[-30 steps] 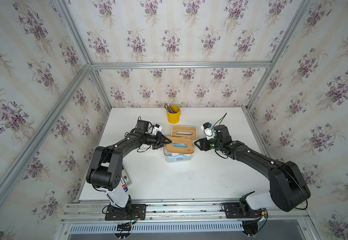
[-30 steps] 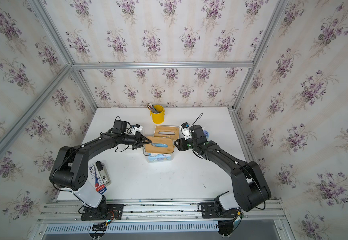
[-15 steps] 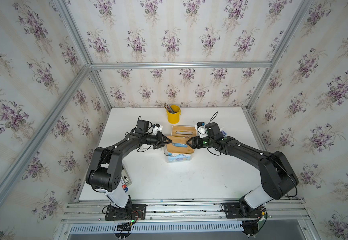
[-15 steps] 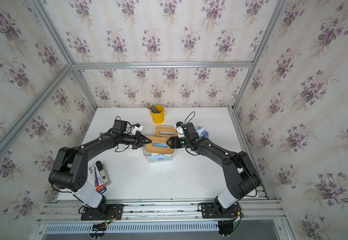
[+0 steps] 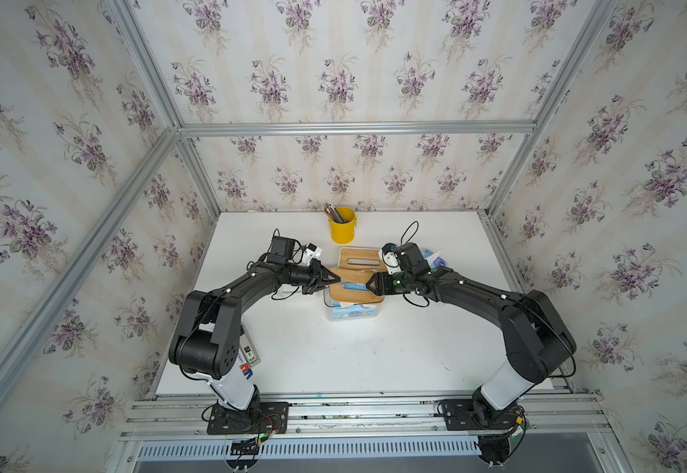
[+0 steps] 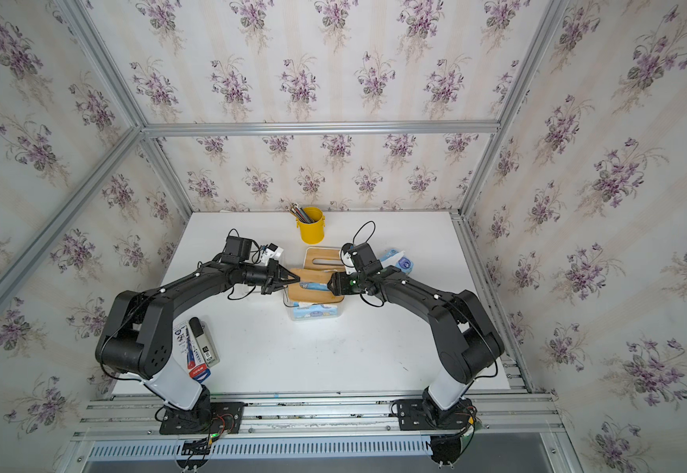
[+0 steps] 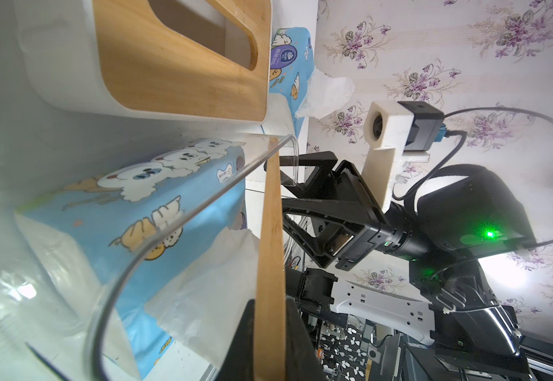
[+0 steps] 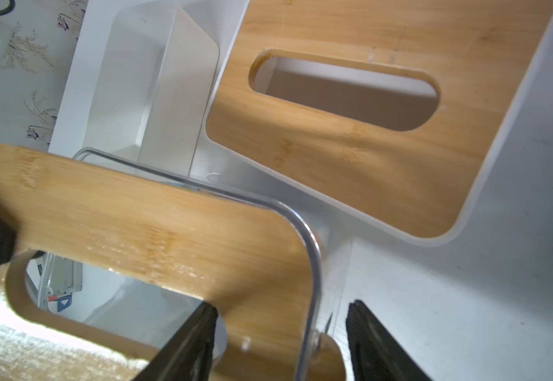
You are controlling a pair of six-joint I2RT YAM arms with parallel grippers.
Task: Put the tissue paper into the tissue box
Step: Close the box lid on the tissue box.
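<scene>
The left jaws pinch one edge of the lid (image 5: 354, 282), which shows edge-on between them at the bottom of the left wrist view. The right jaws stand spread about the lid's opposite edge and the clear box (image 8: 311, 250) rim, at the lower right of the right wrist view. Under the lid, mid-frame in both top views, the tissue pack (image 5: 352, 313) lies inside the clear box on the bench (image 5: 374, 360).

Both arms in, grippers nose to nose!
Elbows flare outward and both forearms run low, with the wrists turned inward to face each other. The left gripper (image 5: 335, 279) is pinched tight on the edge of the wooden lid (image 5: 356, 295). The right gripper (image 5: 371, 282) slants down at the opposite edge, jaws spread apart.
</scene>
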